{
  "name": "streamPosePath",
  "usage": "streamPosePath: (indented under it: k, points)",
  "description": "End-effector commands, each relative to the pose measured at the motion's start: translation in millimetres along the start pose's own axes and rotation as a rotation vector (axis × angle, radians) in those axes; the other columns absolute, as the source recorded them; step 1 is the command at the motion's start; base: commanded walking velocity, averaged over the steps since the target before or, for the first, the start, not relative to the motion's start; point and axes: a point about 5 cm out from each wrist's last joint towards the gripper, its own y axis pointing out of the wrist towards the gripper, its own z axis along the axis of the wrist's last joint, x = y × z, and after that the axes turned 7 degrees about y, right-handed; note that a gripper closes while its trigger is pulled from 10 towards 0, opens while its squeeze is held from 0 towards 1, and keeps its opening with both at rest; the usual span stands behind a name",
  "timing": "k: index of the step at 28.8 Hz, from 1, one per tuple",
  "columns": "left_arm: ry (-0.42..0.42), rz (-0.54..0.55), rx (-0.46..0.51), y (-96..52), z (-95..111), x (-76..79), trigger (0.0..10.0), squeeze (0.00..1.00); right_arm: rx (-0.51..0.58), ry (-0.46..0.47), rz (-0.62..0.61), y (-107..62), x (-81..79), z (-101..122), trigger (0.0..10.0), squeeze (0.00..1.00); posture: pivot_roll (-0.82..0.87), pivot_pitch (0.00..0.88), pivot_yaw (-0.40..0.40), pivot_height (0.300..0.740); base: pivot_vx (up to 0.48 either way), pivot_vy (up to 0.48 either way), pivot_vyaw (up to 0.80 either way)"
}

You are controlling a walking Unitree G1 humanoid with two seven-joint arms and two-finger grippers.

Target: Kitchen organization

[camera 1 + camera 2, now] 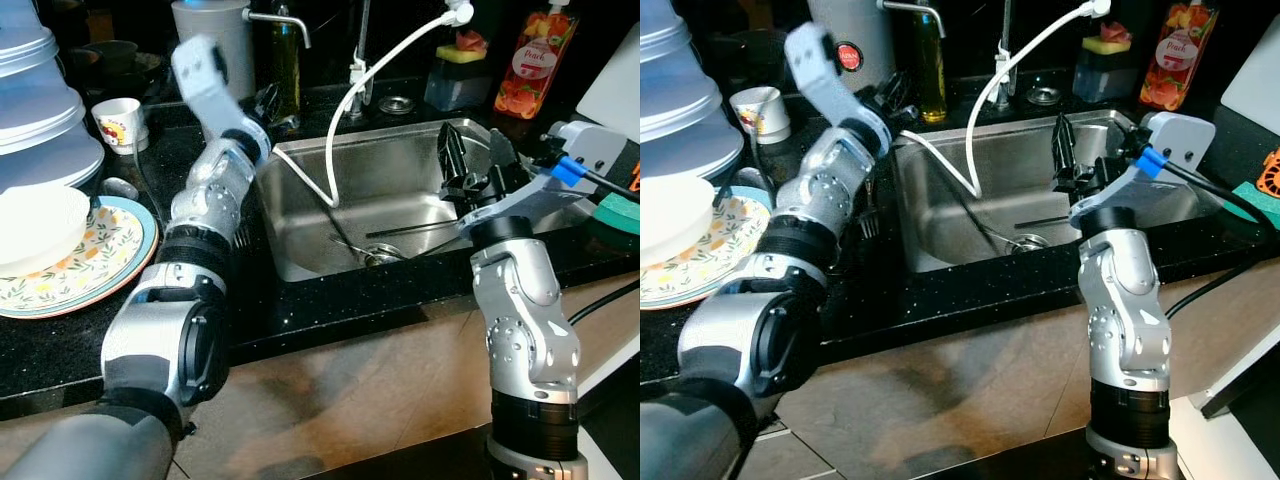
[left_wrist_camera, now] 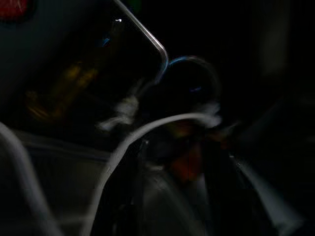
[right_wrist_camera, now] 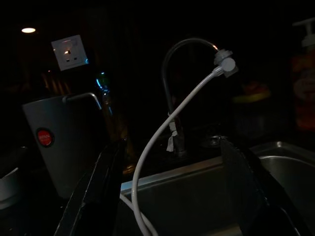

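The right gripper (image 1: pixel 478 160) hangs wide open over the stainless steel sink (image 1: pixel 300 240), where a thin metal utensil (image 1: pixel 425 229) lies flat near the drain, probably light, stiff and slippery, best pinched at mid-handle; I cannot tell the left gripper's (image 1: pixel 268 100) state.

Bright, sharp head views; dark, murky wrist views.
Overhead light glares off the steel sink (image 1: pixel 400 190) and pale plates (image 1: pixel 40 130), while the black counter (image 1: pixel 330 300) swallows shadow; the left wrist view is smeared and unfocused.

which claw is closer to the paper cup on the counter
Left. The left claw is up at the sink's back left corner, a short way from the paper cup. The right claw hangs over the sink's right side, far across.
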Motion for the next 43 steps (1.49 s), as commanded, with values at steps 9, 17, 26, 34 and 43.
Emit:
streamPosePath:
  k: [9, 17, 26, 34, 43]
  points:
    - [0.404, -0.125, -0.113, -3.2, 39, 10.8, 10.0, 0.00, -0.006, 0.015, -0.009, -4.0, -2.1, -1, 10.0, 0.00, -0.03, 0.000, 0.049, 0.740, 0.000, 0.000, 0.00]
    - [0.642, 0.129, -0.289, -29.8, 68, -22.5, 10.0, 0.00, -0.020, 0.024, -0.011, -5.5, -2.0, -5, 10.0, 0.00, -0.01, 0.000, 0.049, 0.740, 0.000, 0.000, 0.00]
    - [0.743, 0.106, -0.518, -53.2, 48, -28.2, 10.0, 0.00, -0.029, 0.031, 0.000, -3.9, -4.7, -7, 10.0, 0.00, 0.01, 0.000, 0.045, 0.740, 0.000, 0.000, 0.00]
    - [0.940, 0.197, -0.567, -56.6, 17, -34.5, 10.0, 0.00, -0.035, 0.030, -0.002, -4.7, -3.3, -8, 10.0, 0.00, 0.01, 0.000, 0.036, 0.740, 0.000, 0.000, 0.00]
    - [1.031, 0.207, -0.547, -39.9, -42, 6.5, 10.0, 0.00, -0.029, 0.028, 0.007, -2.1, -5.6, -7, 10.0, 0.00, 0.00, 0.000, 0.035, 0.740, 0.000, 0.000, 0.00]
